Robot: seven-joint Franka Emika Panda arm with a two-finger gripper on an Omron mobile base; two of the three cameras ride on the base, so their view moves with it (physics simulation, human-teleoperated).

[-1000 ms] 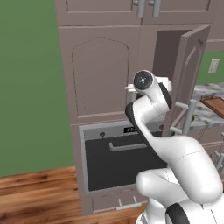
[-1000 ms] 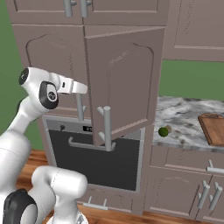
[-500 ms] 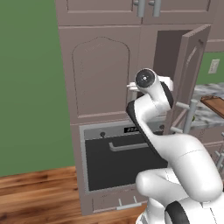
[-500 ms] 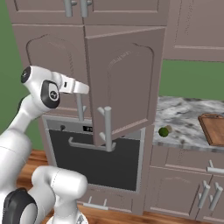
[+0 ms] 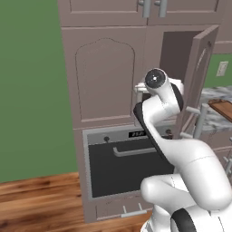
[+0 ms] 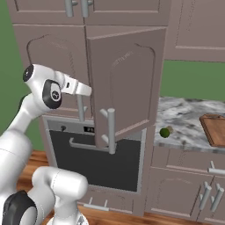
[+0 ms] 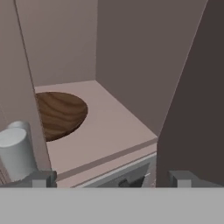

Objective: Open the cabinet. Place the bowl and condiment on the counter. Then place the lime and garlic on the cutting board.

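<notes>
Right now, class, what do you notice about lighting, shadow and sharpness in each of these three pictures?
Left base view: flat, even light; the open cabinet interior is dark. Right base view: the door is evenly lit, without glare; the lime and cutting board are sharp. Hand view: soft shading, the bowl grain is slightly blurred, the right wall is in shadow.

The cabinet's shelf [image 7: 109, 127] carries the bowl [image 7: 59, 113] at its left side, partly hidden behind the door frame. On the counter [image 6: 184, 121], the lime [image 6: 165, 132] and garlic [image 6: 170, 129] sit near the front edge, the cutting board [image 6: 214, 129] farther right.
</notes>
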